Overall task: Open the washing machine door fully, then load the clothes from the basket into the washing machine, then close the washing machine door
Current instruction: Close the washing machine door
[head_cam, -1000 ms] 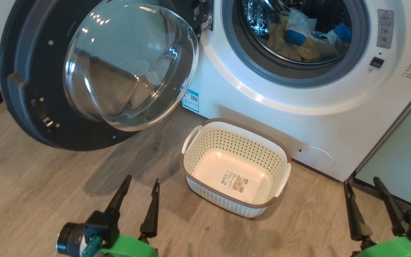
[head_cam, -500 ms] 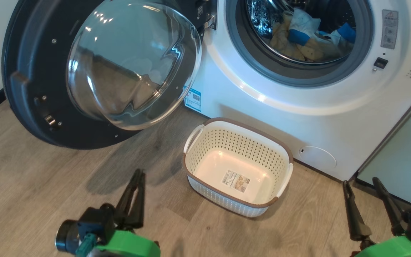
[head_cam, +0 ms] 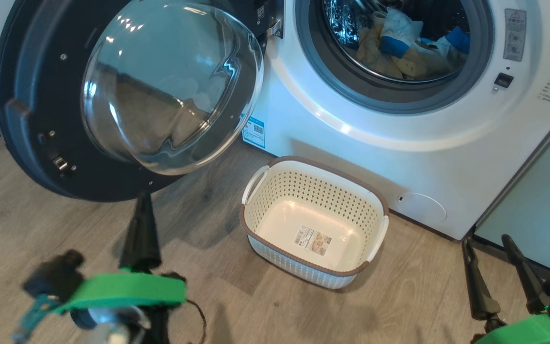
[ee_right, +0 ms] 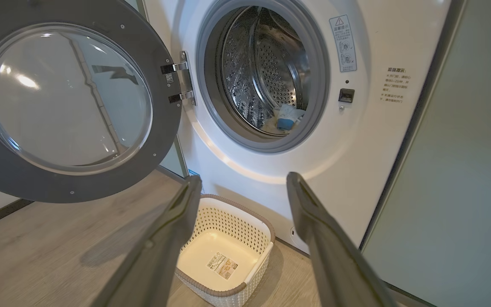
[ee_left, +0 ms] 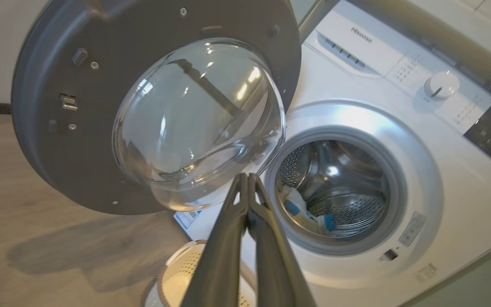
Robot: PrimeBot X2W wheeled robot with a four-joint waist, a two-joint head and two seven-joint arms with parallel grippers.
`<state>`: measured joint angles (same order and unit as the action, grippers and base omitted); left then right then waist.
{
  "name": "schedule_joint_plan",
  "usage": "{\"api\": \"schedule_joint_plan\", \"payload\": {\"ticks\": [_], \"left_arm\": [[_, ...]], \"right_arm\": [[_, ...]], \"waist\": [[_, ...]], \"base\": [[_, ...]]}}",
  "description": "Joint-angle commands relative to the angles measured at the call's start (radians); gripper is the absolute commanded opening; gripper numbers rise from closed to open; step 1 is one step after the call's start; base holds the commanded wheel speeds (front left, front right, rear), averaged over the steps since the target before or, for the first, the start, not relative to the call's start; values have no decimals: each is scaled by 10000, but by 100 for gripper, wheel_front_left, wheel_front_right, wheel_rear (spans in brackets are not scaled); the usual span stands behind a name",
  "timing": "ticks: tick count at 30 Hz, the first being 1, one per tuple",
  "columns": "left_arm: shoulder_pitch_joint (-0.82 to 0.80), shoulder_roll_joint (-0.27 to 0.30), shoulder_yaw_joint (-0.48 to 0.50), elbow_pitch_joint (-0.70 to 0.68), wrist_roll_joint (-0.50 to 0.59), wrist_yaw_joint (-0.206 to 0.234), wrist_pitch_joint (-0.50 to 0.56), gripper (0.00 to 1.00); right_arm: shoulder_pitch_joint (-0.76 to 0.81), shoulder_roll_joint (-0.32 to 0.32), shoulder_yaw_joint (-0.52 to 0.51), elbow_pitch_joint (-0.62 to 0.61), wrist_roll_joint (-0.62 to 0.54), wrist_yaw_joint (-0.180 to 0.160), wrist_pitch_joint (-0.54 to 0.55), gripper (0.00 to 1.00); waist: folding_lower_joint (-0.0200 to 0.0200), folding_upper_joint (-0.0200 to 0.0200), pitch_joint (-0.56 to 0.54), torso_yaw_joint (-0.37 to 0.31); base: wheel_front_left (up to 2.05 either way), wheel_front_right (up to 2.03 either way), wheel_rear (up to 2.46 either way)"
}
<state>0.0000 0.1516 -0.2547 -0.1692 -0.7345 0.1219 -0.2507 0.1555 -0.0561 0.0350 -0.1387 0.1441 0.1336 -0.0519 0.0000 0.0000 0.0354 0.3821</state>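
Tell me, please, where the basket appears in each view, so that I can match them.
Head view: basket at lower centre, before the washing machine.
Left wrist view: basket cut by the bottom edge, partly behind the shut left gripper.
Right wrist view: basket at bottom centre, between the open right gripper's fingers.
Shared landmark: the open washing machine door, up and left of the basket in every view.

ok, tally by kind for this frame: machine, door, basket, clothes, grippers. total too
washing machine: 1
washing machine door: 1, open
basket: 1, nothing in it but its label
clothes: 1 heap in the drum; single pieces can't be counted
grippers: 2, left gripper shut, right gripper open
Total: 6
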Motion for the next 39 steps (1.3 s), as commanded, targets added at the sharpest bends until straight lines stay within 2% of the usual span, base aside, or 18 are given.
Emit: {"api": "schedule_joint_plan", "payload": {"ticks": [1,5,9,14,15,17,18,27,32,39], "left_arm": [[-371,-277,955,-595,-688,-613,-110,0],[-683,-562,2017,-878,-2105,-1587,-110,0],[-1191,-308,2835,-966,-3251,-1980,-3,0],[-1924,477,3935,-738,-4401,-2055,488,0],[-1924,477,3935,-738,-4401,-2055,488,0],[-2226,877,4337,-545,-4691,-2036,696,0],[-2552,1142,4679,-300,-5059,-2028,860,0],[-3878,2360,6066,2187,-6519,-2135,1487,0],[-4659,2731,6582,3728,-7303,-2288,1706,0],[-5286,3148,6718,5305,-7607,-2439,1946,0]], "right_arm": [[-298,-177,139,-413,110,-29,54,100],[-284,-161,163,-458,178,-29,92,100],[-274,-150,186,-475,232,-29,114,100],[-267,-163,149,-549,279,-29,135,100],[-267,-163,149,-549,279,-29,135,100],[-263,-177,107,-587,292,-29,141,100],[-264,-205,80,-619,300,-29,142,100],[-363,-417,72,-752,350,-29,276,100],[-432,-596,63,-840,399,-29,382,100],[-433,-831,13,-1054,449,-29,580,100]], "waist": [[0,0,3,-5],[0,0,-26,-42],[0,0,-42,-105],[0,0,52,-202],[0,0,52,-202],[0,0,127,-236],[0,0,199,-264],[0,0,547,-465],[0,0,774,-624],[0,0,1027,-836]], "base": [[0,0,0],[0,0,0],[0,0,0],[0,0,0],[0,0,0],[0,0,0],[0,0,0],[0,0,0],[0,0,0],[0,0,0]]}}
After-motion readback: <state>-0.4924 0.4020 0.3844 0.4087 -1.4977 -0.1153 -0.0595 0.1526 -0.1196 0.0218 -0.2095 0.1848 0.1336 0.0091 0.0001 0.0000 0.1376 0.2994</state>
